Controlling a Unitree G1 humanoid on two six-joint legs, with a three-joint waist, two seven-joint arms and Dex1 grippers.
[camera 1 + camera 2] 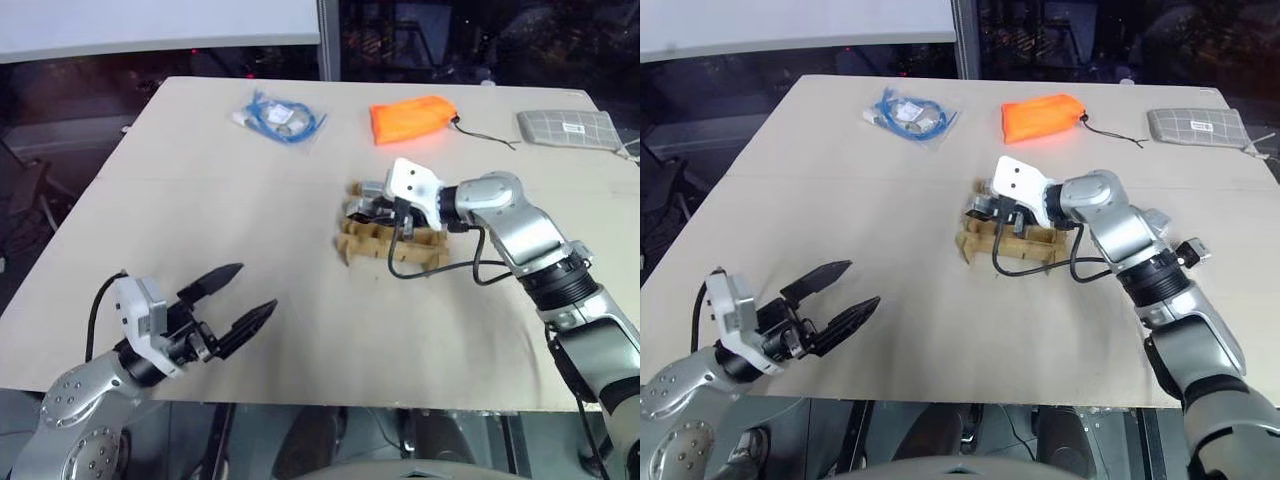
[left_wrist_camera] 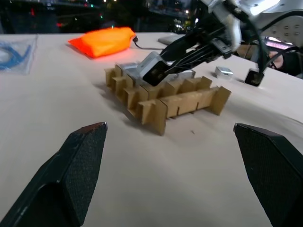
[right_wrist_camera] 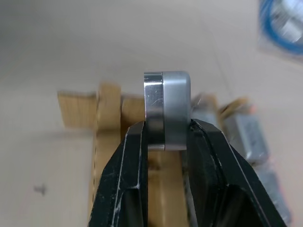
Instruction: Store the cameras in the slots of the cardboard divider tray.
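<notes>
- Tan cardboard divider tray, centre of the table, holds silver-grey cameras in its far slots.
- Right gripper: fingers clamped on a small silver-grey boxy camera above the tray.
- Left gripper, lower left: fingers apart.

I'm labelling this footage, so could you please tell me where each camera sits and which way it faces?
Eye views: head-mounted, looking down over the table; both arms show.
Left wrist view: looks between open left gripper fingers toward the cardboard divider tray.
Right wrist view: looks along right gripper clamping a camera above the tray.
All share the tray.
</notes>
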